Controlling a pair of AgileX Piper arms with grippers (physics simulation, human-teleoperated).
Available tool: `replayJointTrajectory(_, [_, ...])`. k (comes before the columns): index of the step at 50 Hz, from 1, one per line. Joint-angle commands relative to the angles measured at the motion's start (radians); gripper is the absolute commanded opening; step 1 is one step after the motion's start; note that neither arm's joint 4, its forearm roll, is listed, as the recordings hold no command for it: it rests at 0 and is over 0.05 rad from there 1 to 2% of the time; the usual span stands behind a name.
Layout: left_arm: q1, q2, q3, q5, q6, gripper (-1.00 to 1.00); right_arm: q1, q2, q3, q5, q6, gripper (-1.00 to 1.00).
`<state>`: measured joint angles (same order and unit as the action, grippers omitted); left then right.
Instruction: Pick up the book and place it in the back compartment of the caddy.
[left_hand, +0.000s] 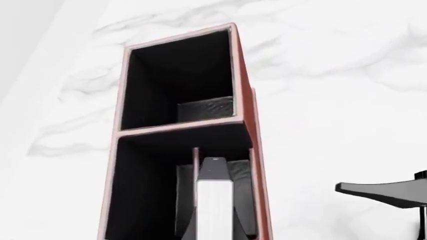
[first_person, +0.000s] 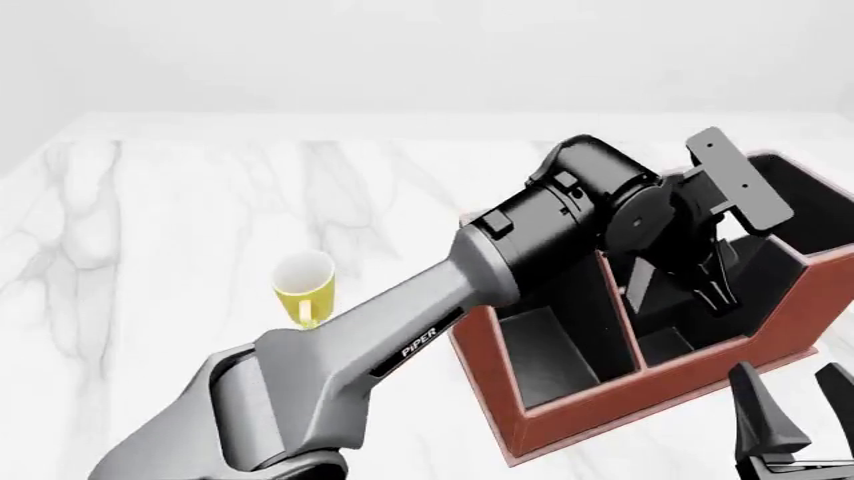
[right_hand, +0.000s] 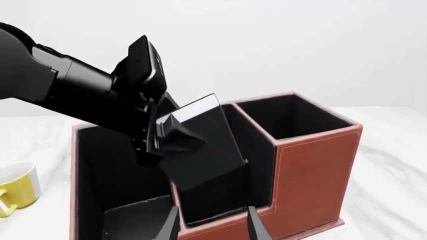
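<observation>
The reddish-brown caddy stands at the right of the table. My left gripper reaches over it, shut on the black book. The book hangs tilted, its lower end inside a middle compartment, right beside the empty square end compartment. In the left wrist view the book's white page edges show between the fingers, above the caddy's rim. My right gripper is open and empty, near the caddy's front corner; it also shows in the right wrist view.
A yellow mug stands on the white marble table, left of the caddy; it also shows in the right wrist view. The left arm crosses the middle of the table diagonally.
</observation>
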<state>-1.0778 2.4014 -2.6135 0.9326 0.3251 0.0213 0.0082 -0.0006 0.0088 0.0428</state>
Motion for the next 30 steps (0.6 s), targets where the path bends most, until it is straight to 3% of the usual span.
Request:
replayJointTrajectory(1, [-0.005,-0.021,0.089,-0.082,0.009,-1.00,-0.001,0.001,0.000,-0.001,-0.001,1.00])
replayJointTrajectory(19, [-0.014,-0.014,0.146,-0.153,-0.003,-1.00,0.000,0.004,0.000,-0.003,0.001,1.00])
replayJointTrajectory(30, [-0.001,0.027,0.097,-0.140,0.000,-1.00,0.001,0.009,0.000,-0.005,0.006,1.00])
